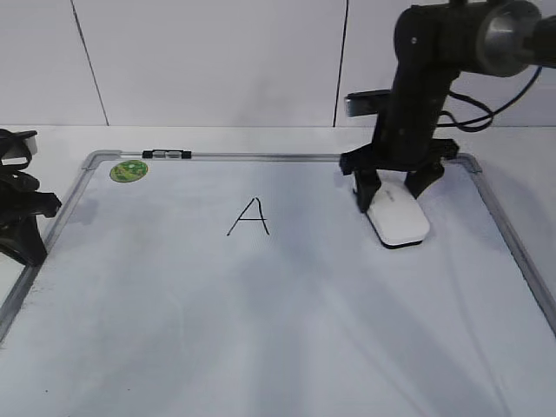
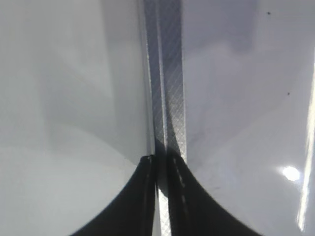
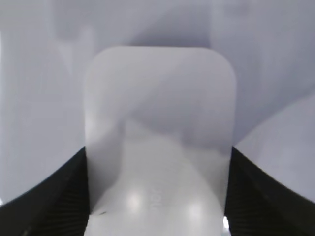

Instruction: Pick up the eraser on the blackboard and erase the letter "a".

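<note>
The white eraser (image 1: 400, 221) is held over the blackboard (image 1: 261, 321), a white dry-erase board, near its back right corner. My right gripper (image 1: 393, 196) carries the eraser by its far end, one finger against each long side. In the right wrist view the eraser (image 3: 157, 98) fills the gap between the fingers of the right gripper (image 3: 157, 150). A pointed capital "A" (image 1: 250, 218) is drawn mid-board; no lowercase "a" shows. My left gripper (image 1: 30, 243) is shut and empty at the board's left edge, over the silver frame (image 2: 167, 98).
A round green sticker (image 1: 129, 170) and a small black-and-silver clip (image 1: 167, 155) sit at the board's back left. The board's silver frame (image 1: 512, 243) runs along the right side. A white tiled wall stands behind.
</note>
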